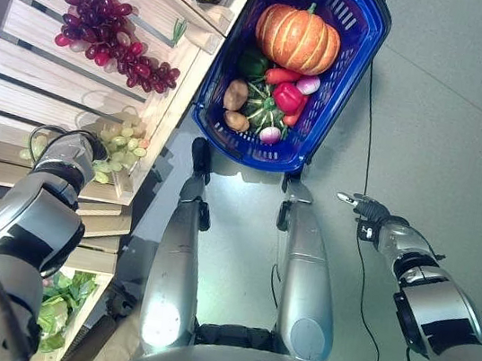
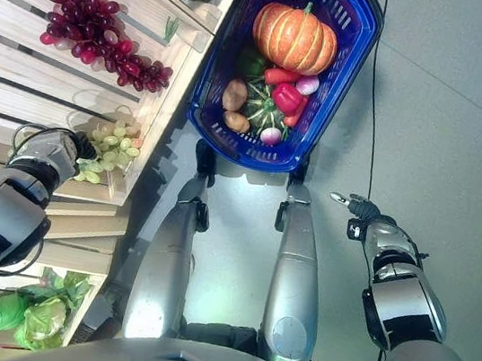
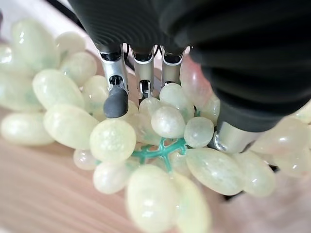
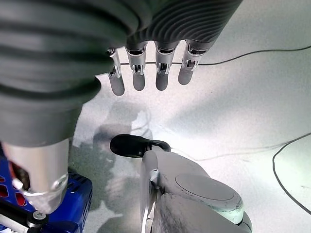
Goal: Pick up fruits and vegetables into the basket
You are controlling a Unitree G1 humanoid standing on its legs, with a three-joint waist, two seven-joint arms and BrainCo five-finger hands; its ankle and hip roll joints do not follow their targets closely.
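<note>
The left hand (image 3: pixel 146 73) is down on the green grapes (image 3: pixel 160 145) on the wooden shelf (image 1: pixel 17 102), fingers and thumb curling around the bunch, apparently to lift it, though the grip does not look fully closed. The right hand (image 4: pixel 146 73) hangs over the floor, fingers relaxed and empty. Beyond, the blue basket (image 1: pixel 356 48) already holds a pumpkin (image 1: pixel 297 37) and vegetables, ready for the grapes; purple grapes (image 1: pixel 107 47) wait on the shelf.

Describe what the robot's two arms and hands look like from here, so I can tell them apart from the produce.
Both arms are silver-grey shells with black bands at the joints. The left hand and right hand wear dark ribbed covers over the back and wrist. The fingers are slim silver segments ending in rounded dark tips, and the thumb is a thicker silver cylinder.
</note>
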